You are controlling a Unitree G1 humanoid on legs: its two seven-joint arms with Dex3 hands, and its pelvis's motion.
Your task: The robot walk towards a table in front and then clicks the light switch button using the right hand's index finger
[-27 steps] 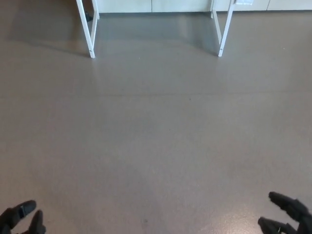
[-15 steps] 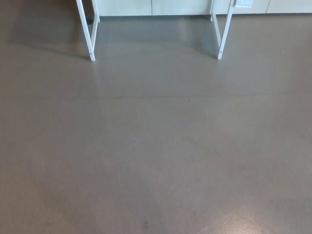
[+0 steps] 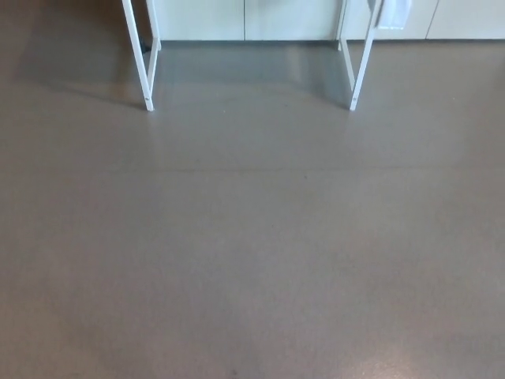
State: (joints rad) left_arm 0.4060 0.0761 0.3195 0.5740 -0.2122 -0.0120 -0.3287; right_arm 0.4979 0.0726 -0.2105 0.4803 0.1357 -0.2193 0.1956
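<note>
Floor (image 3: 252, 237) smooth grey, faint sheen; table legs (image 3: 142, 63) white painted metal.

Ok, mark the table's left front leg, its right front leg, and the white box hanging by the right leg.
left front leg (image 3: 139, 55), head view, mid-length of the white bar.
right front leg (image 3: 360, 63), head view, middle of the slanted bar.
white box (image 3: 393, 13), head view, centre of its face.

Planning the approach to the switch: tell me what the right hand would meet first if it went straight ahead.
That cannot be judged: neither hand is in view now. Ahead lies only bare grey floor, then the white table legs at the top. The table top and any switch are out of frame.
</note>
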